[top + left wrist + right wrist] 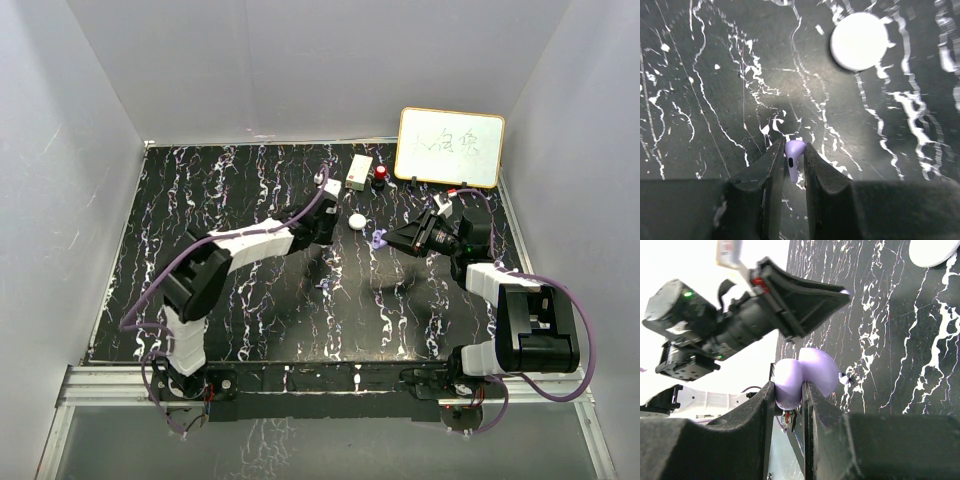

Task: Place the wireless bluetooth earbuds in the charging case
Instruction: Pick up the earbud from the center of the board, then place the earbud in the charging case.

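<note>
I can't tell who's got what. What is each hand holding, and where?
Left hand pinches a lilac earbud by its rounded head. Right hand pinches the lilac case by one rounded half.

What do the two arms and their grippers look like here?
Both arms, left arm and right arm, have chunky black links with white sections and a lilac cable looping alongside. The left gripper and right gripper have matte black, wedge-shaped fingers.
</note>
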You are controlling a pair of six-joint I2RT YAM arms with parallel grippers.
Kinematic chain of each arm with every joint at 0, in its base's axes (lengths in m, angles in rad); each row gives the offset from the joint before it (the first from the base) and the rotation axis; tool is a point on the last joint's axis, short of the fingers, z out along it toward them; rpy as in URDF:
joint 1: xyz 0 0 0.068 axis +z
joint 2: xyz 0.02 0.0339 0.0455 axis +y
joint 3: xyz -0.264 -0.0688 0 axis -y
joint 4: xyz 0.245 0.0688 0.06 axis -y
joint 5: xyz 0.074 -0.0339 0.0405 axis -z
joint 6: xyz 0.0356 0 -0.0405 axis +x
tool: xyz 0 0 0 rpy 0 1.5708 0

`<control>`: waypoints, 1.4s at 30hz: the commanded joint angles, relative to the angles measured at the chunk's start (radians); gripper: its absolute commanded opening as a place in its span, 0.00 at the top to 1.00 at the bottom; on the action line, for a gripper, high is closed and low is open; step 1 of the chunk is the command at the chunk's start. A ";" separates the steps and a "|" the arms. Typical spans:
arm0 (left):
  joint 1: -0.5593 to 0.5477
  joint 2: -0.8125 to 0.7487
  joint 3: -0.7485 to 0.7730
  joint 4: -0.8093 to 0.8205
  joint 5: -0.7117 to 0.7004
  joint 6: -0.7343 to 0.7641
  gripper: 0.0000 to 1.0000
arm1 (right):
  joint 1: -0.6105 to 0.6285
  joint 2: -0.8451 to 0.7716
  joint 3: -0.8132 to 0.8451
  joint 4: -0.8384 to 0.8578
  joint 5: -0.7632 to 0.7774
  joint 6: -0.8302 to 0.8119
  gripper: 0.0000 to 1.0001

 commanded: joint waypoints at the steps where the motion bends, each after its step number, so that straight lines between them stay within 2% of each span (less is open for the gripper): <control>1: 0.008 -0.193 -0.058 0.147 0.056 0.010 0.97 | -0.006 0.005 0.001 0.054 -0.019 -0.001 1.00; 12: 0.023 -0.349 -0.269 0.475 0.231 -0.032 1.00 | 0.001 0.069 0.032 0.051 -0.052 0.041 1.00; 27: 0.025 -0.448 -0.431 0.812 0.365 -0.049 1.00 | 0.104 0.138 0.075 0.126 -0.048 0.155 1.00; 39: 0.025 -0.504 -0.576 1.065 0.404 -0.053 1.00 | 0.164 0.191 0.075 0.298 -0.041 0.308 1.00; 42: 0.025 -0.499 -0.612 1.139 0.411 -0.049 1.00 | 0.180 0.218 0.066 0.396 -0.037 0.381 1.00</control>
